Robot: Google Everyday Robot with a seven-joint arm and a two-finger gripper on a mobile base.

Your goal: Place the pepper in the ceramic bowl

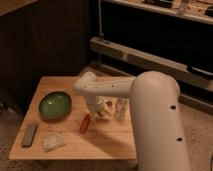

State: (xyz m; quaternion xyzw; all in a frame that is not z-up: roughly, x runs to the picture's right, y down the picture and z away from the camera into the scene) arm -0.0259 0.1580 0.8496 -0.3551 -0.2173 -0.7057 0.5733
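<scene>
- the gripper (95,114) sits low over the middle of the wooden table (107,146), under the arm's rounded wrist. the wrist housing covers part of it, so i cannot tell whether it is spread or closed.
- the pepper (85,123) is a small, slim red-orange thing lying aslant on the tabletop just left of the gripper. whether the two touch is hard to make out.
- the ceramic bowl (55,106) stands left of the pepper and apart from it. it is round and shallow, with a glossy green inside and a darker rim.
- a pale white-yellow finger of the gripper is partly hidden and its shape is unclear.
- a flat grey bar (29,135) and a pale crumpled packet (53,141) lie near the front left edge.
- the smooth white arm (155,120) hides the table's right side and is cut off at the bottom.
</scene>
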